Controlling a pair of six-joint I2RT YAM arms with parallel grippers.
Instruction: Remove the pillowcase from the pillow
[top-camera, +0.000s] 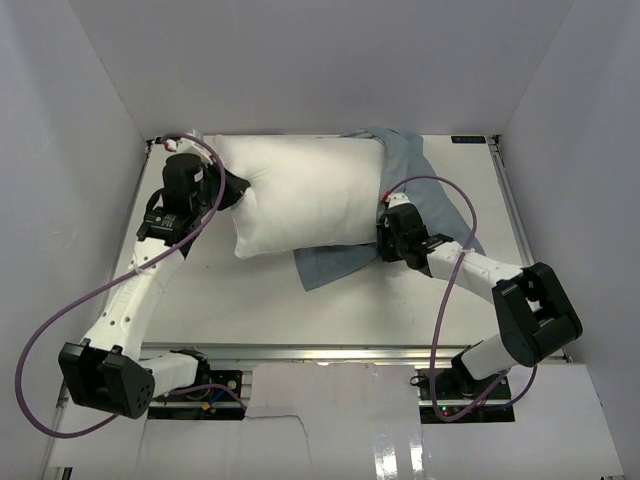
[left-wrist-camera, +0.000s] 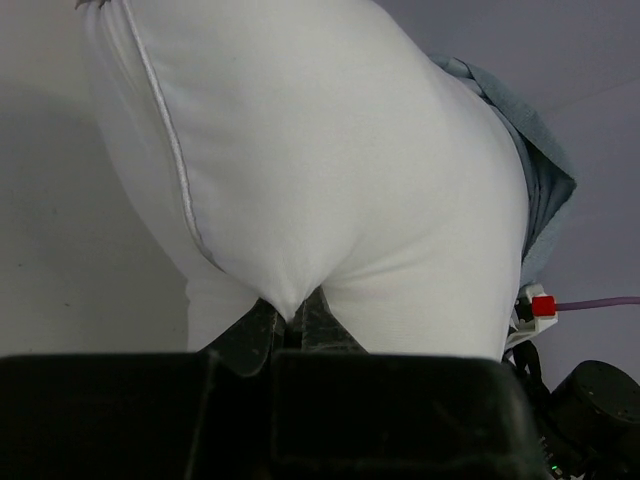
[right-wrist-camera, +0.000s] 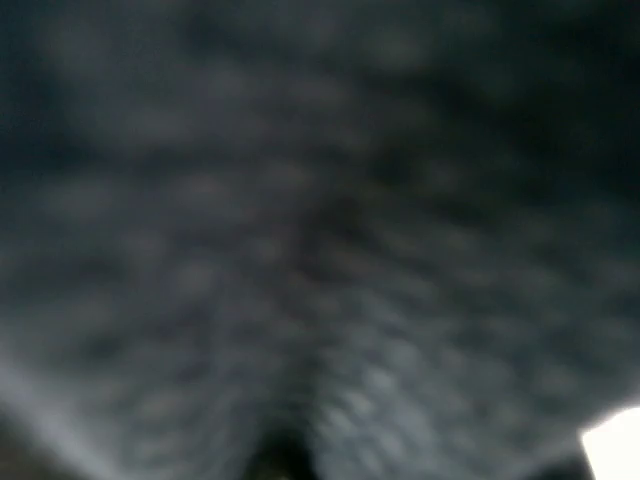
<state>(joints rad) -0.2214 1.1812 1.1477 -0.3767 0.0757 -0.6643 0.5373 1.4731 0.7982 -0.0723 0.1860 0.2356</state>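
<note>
Left tool (left-wrist-camera: 290, 322) is clamped on the pillow (top-camera: 300, 195); right tool (top-camera: 384, 238) presses into the pillowcase (top-camera: 330, 265), grip unreadable; best pull them apart slowly

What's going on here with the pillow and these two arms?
The left gripper pinches the left edge of the large white puffy pillow. The right gripper is pushed into the grey-blue cloth pillowcase by the pillow's right end; whether it has closed is unclear. Most of the pillow is bare, the cover bunched at that end.
</note>
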